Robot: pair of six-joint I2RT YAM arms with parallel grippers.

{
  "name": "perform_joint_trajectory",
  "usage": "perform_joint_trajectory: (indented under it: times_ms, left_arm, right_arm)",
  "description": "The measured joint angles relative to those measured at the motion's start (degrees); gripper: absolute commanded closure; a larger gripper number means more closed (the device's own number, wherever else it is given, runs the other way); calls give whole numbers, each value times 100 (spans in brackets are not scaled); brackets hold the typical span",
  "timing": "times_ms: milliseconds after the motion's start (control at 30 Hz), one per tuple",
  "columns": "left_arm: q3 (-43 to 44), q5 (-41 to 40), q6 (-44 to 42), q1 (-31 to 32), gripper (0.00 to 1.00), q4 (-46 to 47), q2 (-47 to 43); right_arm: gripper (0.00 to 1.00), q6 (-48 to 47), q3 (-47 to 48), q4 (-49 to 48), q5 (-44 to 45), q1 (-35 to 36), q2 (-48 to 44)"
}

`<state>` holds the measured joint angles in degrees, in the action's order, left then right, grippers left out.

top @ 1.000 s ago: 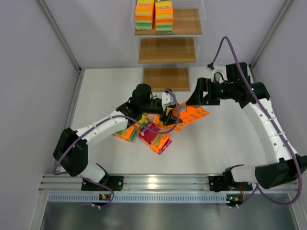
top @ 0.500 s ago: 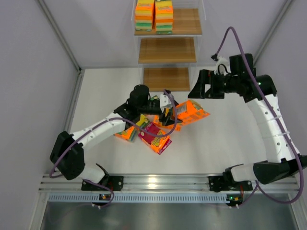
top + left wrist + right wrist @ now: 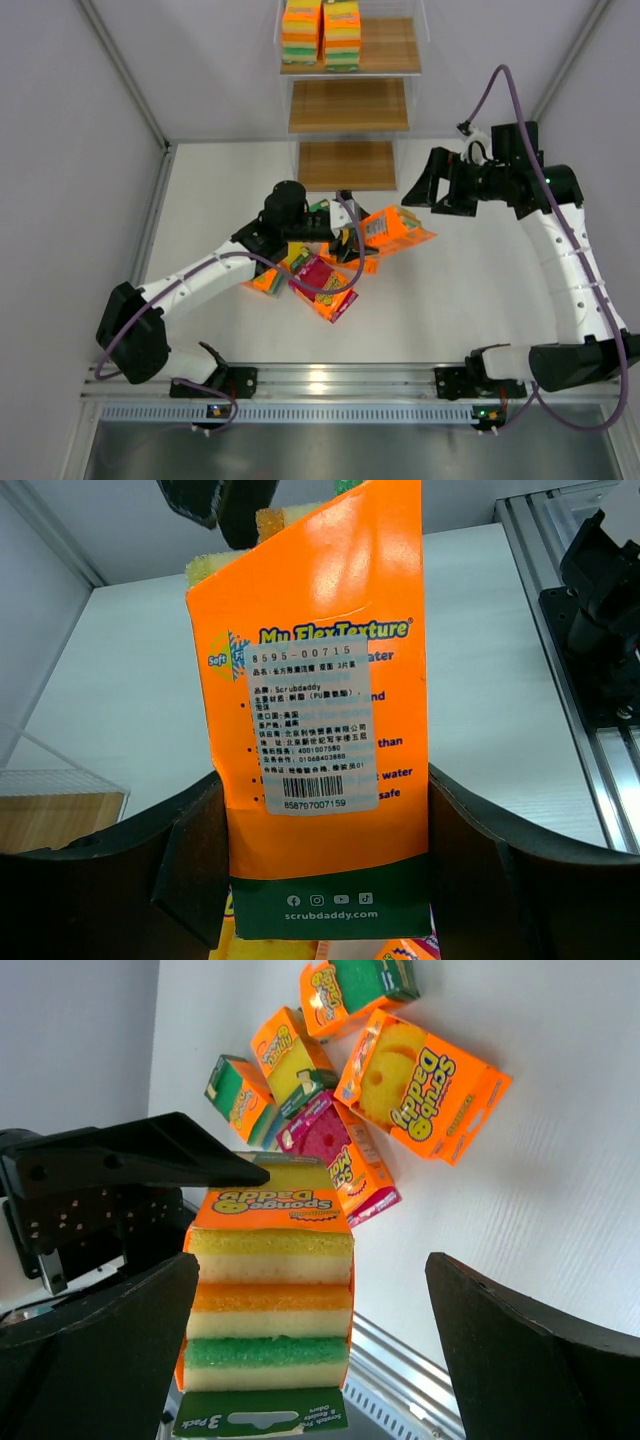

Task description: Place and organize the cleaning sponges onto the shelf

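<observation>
Orange cardboard sponge pack [image 3: 310, 590] sits clamped between the closed fingers of the left claw [image 3: 325, 815]. Its upper end is cut off by the frame, and a white sticker [image 3: 315, 730] with small, hard-to-read characters covers part of its print. Legible are "My FlexTexture", "Scrubdaddy" and "scrubdaddy.com"; the end face reads "Sponge Daddy", "3 Pack". The right claw [image 3: 422, 192] stands wide open near the pack, apart from it. A stepped wooden shelf [image 3: 348, 100] lies beyond both claws.

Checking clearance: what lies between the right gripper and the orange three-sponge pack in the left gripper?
Nothing: the right wrist view shows the orange three-sponge pack unobstructed ahead of the open right gripper; the left gripper clamps it.
</observation>
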<state>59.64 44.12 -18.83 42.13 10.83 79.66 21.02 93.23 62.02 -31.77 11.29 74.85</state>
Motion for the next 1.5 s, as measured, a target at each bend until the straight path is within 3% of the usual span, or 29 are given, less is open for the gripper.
perform_joint_trajectory:
  times_ms: [267, 1033, 1300, 1500]
  left_arm:
    - [157, 63, -39, -2, 50, -24, 208]
    - [337, 146, -114, -2, 50, -195, 439]
    - [337, 144, -127, -2, 50, -46, 348]
    - [337, 129, -203, -2, 50, -20, 321]
  right_arm:
    - [1, 160, -251, -284, -170, 492, -7]
    - [1, -278, -326, -118, 273, 612, 68]
    - [1, -385, 647, 131, 278, 175, 245]
    - [1, -256, 214, -7, -35, 118, 136]
